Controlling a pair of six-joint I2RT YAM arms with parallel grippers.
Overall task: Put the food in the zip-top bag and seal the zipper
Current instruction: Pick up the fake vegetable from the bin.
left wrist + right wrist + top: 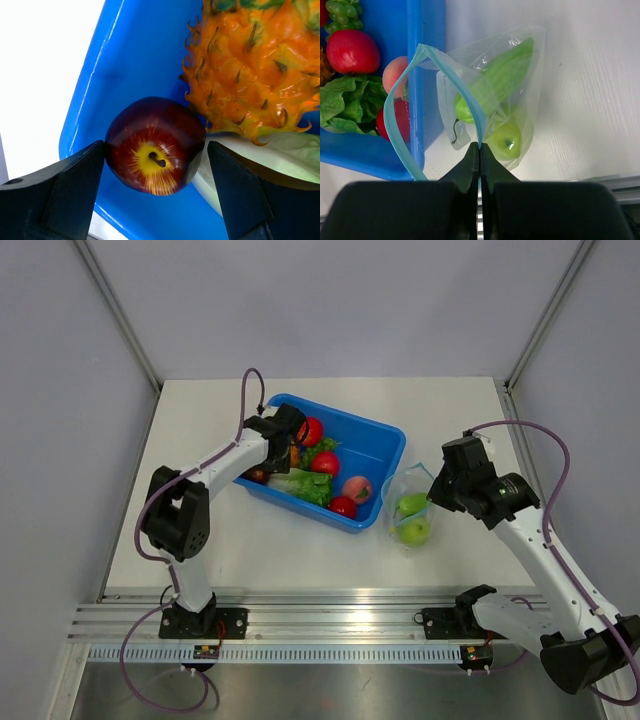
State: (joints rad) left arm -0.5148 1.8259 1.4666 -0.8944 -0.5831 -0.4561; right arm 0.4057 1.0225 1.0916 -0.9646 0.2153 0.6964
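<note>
Right gripper [479, 145]: fingers pressed together, pinching zipper [395, 125] of zip-top bag [520, 65]. Bag lies just right of blue tray [385, 445] and holds green apple [506, 141] and green pepper [495, 82]. Farther: left gripper [156, 165] spread, straddling dark red apple [150, 135] in tray, beside pineapple [250, 65].
</note>
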